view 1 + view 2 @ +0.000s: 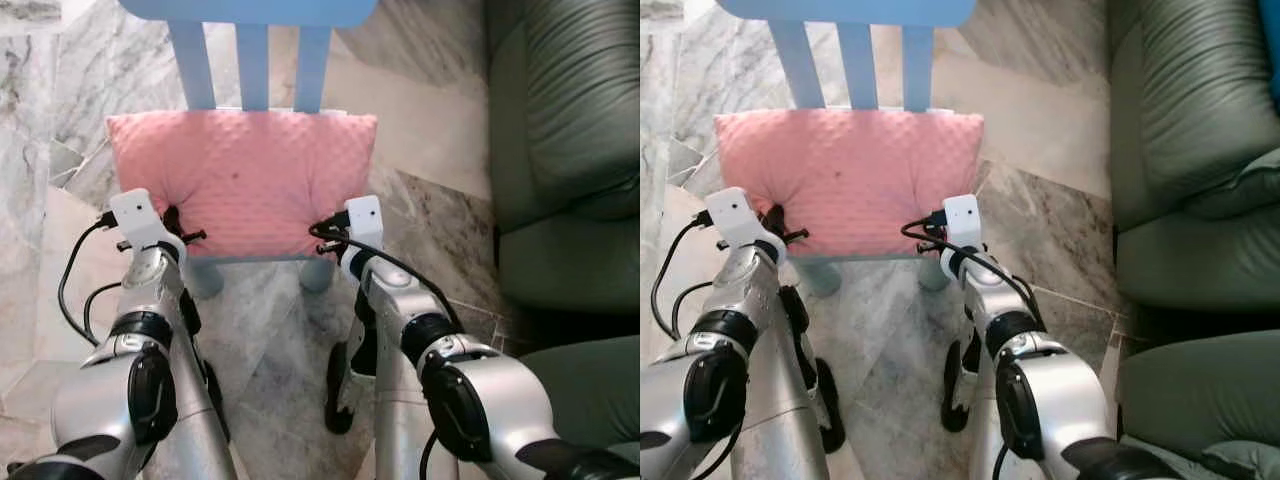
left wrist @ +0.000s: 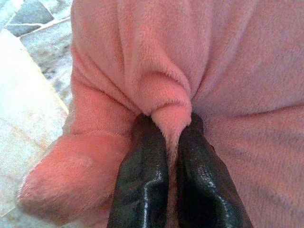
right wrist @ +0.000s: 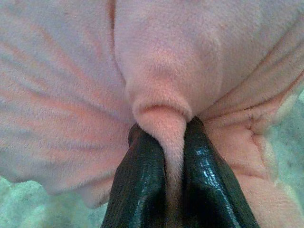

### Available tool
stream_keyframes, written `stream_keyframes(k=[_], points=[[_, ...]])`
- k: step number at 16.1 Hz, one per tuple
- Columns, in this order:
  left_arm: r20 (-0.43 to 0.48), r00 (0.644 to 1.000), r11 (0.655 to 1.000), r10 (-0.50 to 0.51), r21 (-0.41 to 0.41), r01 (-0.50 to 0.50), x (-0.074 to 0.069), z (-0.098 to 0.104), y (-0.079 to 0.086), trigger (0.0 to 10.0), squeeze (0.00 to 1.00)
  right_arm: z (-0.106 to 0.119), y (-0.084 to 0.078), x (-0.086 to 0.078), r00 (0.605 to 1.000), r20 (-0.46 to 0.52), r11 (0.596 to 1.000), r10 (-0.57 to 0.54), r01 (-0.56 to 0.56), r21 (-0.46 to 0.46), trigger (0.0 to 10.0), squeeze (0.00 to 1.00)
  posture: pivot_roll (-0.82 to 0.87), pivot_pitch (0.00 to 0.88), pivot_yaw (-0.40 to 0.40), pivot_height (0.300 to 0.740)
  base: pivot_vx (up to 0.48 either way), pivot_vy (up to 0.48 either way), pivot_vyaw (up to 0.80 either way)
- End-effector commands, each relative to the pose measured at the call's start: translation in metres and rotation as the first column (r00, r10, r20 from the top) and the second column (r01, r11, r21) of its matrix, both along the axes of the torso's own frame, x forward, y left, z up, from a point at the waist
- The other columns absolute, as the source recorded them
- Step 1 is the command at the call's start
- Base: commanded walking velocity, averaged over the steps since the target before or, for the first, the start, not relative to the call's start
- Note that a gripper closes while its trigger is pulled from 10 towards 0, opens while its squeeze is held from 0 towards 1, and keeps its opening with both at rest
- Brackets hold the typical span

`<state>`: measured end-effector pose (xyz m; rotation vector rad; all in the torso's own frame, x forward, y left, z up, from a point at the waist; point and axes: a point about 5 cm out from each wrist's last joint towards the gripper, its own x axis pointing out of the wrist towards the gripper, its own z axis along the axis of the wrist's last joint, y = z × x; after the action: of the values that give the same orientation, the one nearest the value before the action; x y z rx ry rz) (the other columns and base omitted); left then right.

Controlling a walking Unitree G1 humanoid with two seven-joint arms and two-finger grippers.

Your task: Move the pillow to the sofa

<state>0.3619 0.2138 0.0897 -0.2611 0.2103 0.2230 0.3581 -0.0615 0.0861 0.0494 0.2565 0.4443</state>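
A pink plush pillow (image 1: 245, 170) lies on the seat of a light blue chair (image 1: 253, 62) straight ahead. My left gripper (image 1: 178, 222) is shut on a pinched fold at the pillow's near left edge; the left wrist view shows the fabric (image 2: 166, 102) squeezed between both black fingers (image 2: 142, 185). At the near right edge my right gripper (image 1: 322, 228) is shut on another fold (image 3: 164, 123), held between its fingers (image 3: 209, 185). The dark green sofa (image 1: 565, 150) stands to the right.
The chair's blue back slats (image 1: 253, 62) rise behind the pillow and its legs (image 1: 205, 278) stand just before me. Grey marble floor (image 1: 430, 110) lies between chair and sofa. A green sofa cushion (image 1: 1200, 400) sits close on my right.
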Motion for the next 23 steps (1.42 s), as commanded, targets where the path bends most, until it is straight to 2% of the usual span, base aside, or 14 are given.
stream_keyframes(k=[1, 4, 8, 10, 12, 14, 15, 16, 17, 18, 20, 21, 22, 23], points=[[-0.129, 0.984, 0.991, -0.123, -0.058, 0.116, -0.01, -0.029, -0.029, 0.0, 0.0, -0.016, -0.001, -0.009, 0.997, -0.075, 0.999, 0.024, -0.026, -0.026, 0.0, 0.0, 0.14, 0.274, -0.195, 0.489, 0.0, 0.0, 0.0], [-0.084, 0.977, 0.98, -0.194, -0.057, 0.19, -0.002, -0.016, -0.036, 0.0, 0.0, -0.013, -0.004, -0.009, 0.99, -0.027, 0.986, 0.141, -0.143, -0.088, 0.0, 0.0, 0.12, 0.174, -0.184, 0.489, 0.0, 0.0, 0.0], [-0.029, 0.964, 0.964, -0.264, -0.018, 0.264, 0.005, -0.003, -0.037, 0.0, 0.0, -0.006, -0.017, -0.005, 0.981, 0.023, 0.974, 0.194, -0.19, -0.122, 0.0, 0.0, 0.1, 0.073, -0.144, 0.489, 0.0, 0.0, 0.0], [0.065, 0.948, 0.95, -0.313, 0.042, 0.311, 0.007, 0.008, -0.044, 0.0, 0.0, 0.004, -0.02, -0.004, 0.962, 0.137, 0.964, 0.237, -0.215, -0.155, 0.0, 0.0, 0.09, 0.023, -0.097, 0.489, 0.0, 0.0, 0.0], [0.113, 0.936, 0.943, -0.333, 0.059, 0.329, 0.001, 0.007, -0.053, 0.0, 0.0, 0.008, -0.028, -0.006, 0.957, 0.212, 0.978, 0.197, -0.176, -0.115, 0.0, 0.0, 0.07, 0.0, -0.075, 0.489, 0.0, 0.0, 0.0], [0.146, 0.918, 0.929, -0.369, 0.083, 0.361, -0.013, 0.002, -0.06, 0.0, 0.0, 0.006, -0.042, -0.019, 0.943, 0.311, 0.993, 0.116, -0.104, -0.053, 0.0, 0.0, 0.05, 0.0, -0.054, 0.489, 0.0, 0.0, 0.0], [0.174, 0.897, 0.91, -0.407, 0.165, 0.381, -0.025, 0.004, -0.061, 0.0, 0.0, 0.0, -0.053, -0.032, 0.941, 0.335, 0.999, 0.043, -0.039, -0.018, 0.0, 0.0, 0.05, 0.0, -0.051, 0.489, 0.0, 0.0, 0.0], [0.185, 0.895, 0.909, -0.405, 0.18, 0.375, -0.036, 0.004, -0.061, 0.0, 0.0, -0.004, -0.063, -0.043, 0.936, 0.353, 1.0, -0.001, 0.004, -0.005, 0.0, 0.0, 0.06, 0.0, -0.047, 0.489, 0.0, 0.0, 0.0], [0.191, 0.898, 0.912, -0.397, 0.192, 0.362, -0.042, 0.004, -0.059, 0.0, 0.0, -0.004, -0.068, -0.049, 0.933, 0.356, 0.999, -0.048, 0.044, 0.022, 0.0, 0.0, 0.06, 0.0, -0.044, 0.489, 0.0, 0.0, 0.0], [0.211, 0.901, 0.912, -0.379, 0.25, 0.326, -0.061, 0.007, -0.055, 0.0, 0.0, -0.004, -0.082, -0.067, 0.921, 0.368, 0.992, -0.126, 0.114, 0.053, 0.0, 0.0, 0.05, 0.0, -0.041, 0.489, 0.0, 0.0, 0.0], [0.23, 0.9, 0.907, -0.369, 0.299, 0.296, -0.088, 0.002, -0.053, 0.0, 0.0, -0.004, -0.097, -0.088, 0.908, 0.376, 0.982, -0.184, 0.181, 0.044, 0.0, 0.0, 0.06, 0.0, -0.042, 0.489, 0.0, 0.0, 0.0], [0.211, 0.915, 0.915, -0.345, 0.293, 0.278, -0.103, -0.005, -0.05, 0.0, 0.0, -0.003, -0.104, -0.097, 0.899, 0.388, 0.976, -0.203, 0.215, 0.013, 0.0, 0.0, 0.05, 0.0, -0.044, 0.489, 0.0, 0.0, 0.0], [0.196, 0.923, 0.918, -0.332, 0.293, 0.269, -0.111, -0.008, -0.048, 0.0, 0.0, -0.005, -0.108, -0.102, 0.899, 0.373, 0.97, -0.232, 0.243, 0.017, 0.0, 0.0, 0.04, 0.0, -0.045, 0.489, 0.0, 0.0, 0.0], [0.163, 0.94, 0.924, -0.301, 0.295, 0.245, -0.129, -0.015, -0.044, 0.0, 0.0, -0.01, -0.116, -0.115, 0.898, 0.344, 0.958, -0.273, 0.287, 0.011, 0.0, 0.0, 0.05, 0.0, -0.05, 0.489, 0.0, 0.0, 0.0]])
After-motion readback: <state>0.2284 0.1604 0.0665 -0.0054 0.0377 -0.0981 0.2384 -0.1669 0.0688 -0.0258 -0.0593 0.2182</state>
